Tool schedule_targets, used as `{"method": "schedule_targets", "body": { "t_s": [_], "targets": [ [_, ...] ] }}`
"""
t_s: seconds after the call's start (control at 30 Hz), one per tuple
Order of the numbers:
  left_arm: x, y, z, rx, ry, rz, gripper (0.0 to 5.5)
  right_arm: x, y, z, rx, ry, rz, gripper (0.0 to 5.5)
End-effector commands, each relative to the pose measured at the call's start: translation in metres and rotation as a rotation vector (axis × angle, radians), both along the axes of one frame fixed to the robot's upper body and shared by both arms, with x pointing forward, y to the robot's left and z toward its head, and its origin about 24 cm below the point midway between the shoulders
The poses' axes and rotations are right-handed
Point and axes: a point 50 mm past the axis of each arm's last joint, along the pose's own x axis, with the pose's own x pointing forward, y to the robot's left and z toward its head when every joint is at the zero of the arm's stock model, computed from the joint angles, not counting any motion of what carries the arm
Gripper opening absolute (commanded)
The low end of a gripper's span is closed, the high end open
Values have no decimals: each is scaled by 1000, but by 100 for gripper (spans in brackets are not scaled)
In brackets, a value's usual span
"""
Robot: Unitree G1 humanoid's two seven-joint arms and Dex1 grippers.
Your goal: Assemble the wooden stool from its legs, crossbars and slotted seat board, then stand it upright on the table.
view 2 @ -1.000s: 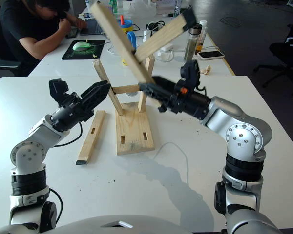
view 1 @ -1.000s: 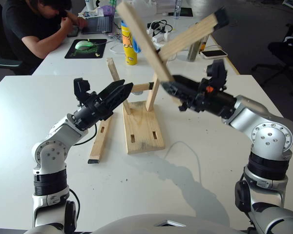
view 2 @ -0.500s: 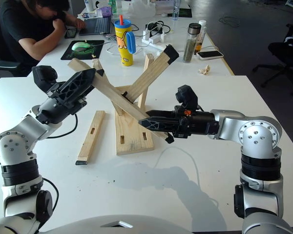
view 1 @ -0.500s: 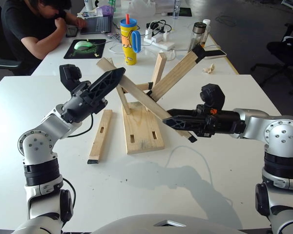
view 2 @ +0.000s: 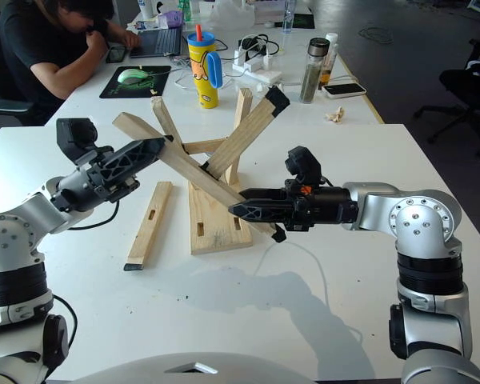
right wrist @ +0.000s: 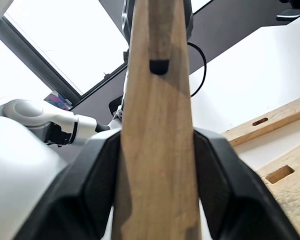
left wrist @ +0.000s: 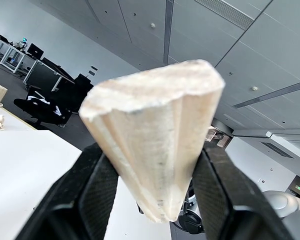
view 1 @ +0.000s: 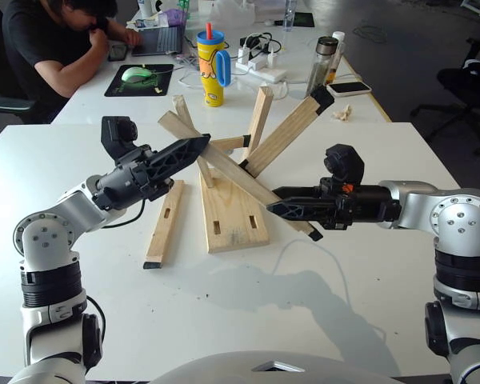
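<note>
The slotted seat board (view 1: 238,224) lies flat on the white table. Two legs (view 1: 259,112) stand in its far end, joined by a crossbar (view 1: 232,143). Above the board a long leg (view 1: 232,172) slants from upper left down to lower right, with a black-tipped crossbar (view 1: 292,128) joined to it and rising to the right. My left gripper (view 1: 194,147) is shut on the long leg near its upper end, whose end face (left wrist: 152,130) sits between the fingers. My right gripper (view 1: 278,210) is shut on its lower part (right wrist: 157,125). A loose slotted leg (view 1: 165,224) lies left of the board.
On the table behind stand a yellow cup (view 1: 212,68), a metal bottle (view 1: 323,58) and a phone (view 1: 349,86). A green mouse on a black pad (view 1: 138,76) lies there too, near a seated person. A thin curved shadow falls on the table right of the board.
My right gripper brought the joined leg and crossbar down from high in the air to a lower height, still well above the seat board. My left gripper rose to the long leg's upper end and closed on it.
</note>
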Motion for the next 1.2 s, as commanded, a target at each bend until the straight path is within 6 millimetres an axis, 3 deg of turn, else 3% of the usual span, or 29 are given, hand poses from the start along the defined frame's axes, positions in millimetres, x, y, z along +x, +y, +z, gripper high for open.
{"method": "schedule_targets", "body": {
  "t_s": [0.03,0.27,0.37,0.5,0.6,0.73,0.97,1.2],
  "targets": [
    [1,5,-1,50,1,35,210,1,-2,0,-46,-52,2,206],
    [1,25,-7,74,10,133,208,16,-20,-21,-137,-86,-153,315],
    [-2,45,-10,127,21,204,208,13,-27,-35,-161,-120,-187,339],
    [-4,74,-3,185,-2,287,208,-1,-19,-71,-384,-367,-115,339],
    [-1,84,5,217,-35,308,208,-5,-8,-97,-511,-615,-59,339],
    [3,84,7,248,-63,315,208,4,10,-114,-577,-924,-100,339],
    [13,84,0,300,-88,372,208,6,26,-146,-614,-1047,-58,339],
    [19,76,0,336,-143,373,208,38,20,-146,-720,-1151,-229,339]
  ]
}}
